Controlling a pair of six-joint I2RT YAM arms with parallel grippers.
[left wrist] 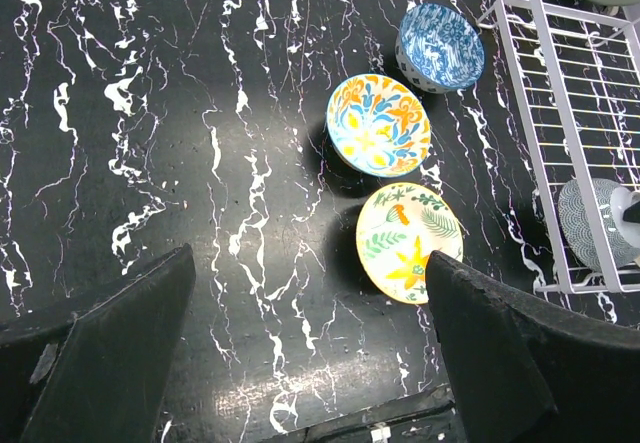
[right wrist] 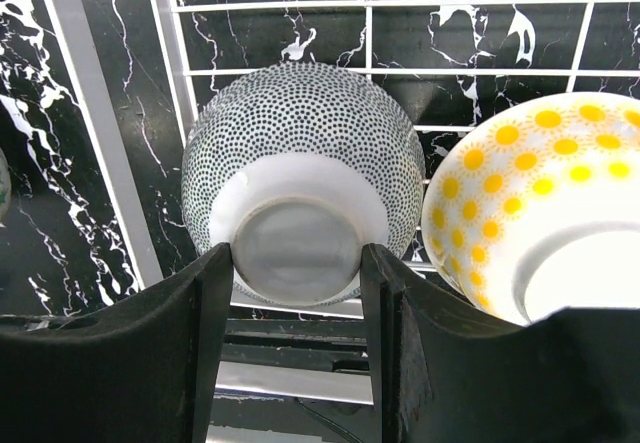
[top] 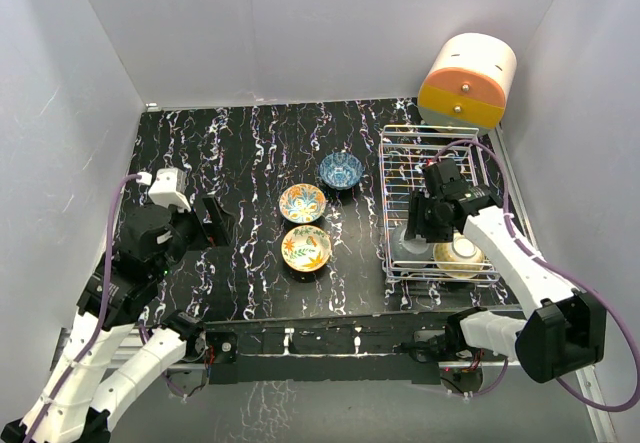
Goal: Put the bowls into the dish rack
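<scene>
Dotted bowl point(right wrist: 300, 143): upside down inside the dish rack point(right wrist: 100, 163), centre-left of the right wrist view. A yellow-spotted bowl point(right wrist: 520, 193) sits just beside it on the right. The right hand point(right wrist: 295, 253) is clamped on the bowl's raised foot ring, one finger on each side.

Handling, judged: glazed ceramic, so stiff, slick and liable to chip on the wire. The foot ring is a narrow hold, so let go low.

Blue bowl point(left wrist: 440, 45), orange-floral bowl point(left wrist: 380, 125) and yellow bowl point(left wrist: 408, 241) stand upright on the tabletop point(left wrist: 150, 113), centre-right of the left wrist view. The left hand point(left wrist: 308, 258) hangs above, fingers apart and empty. Best hold there is the rim.
</scene>
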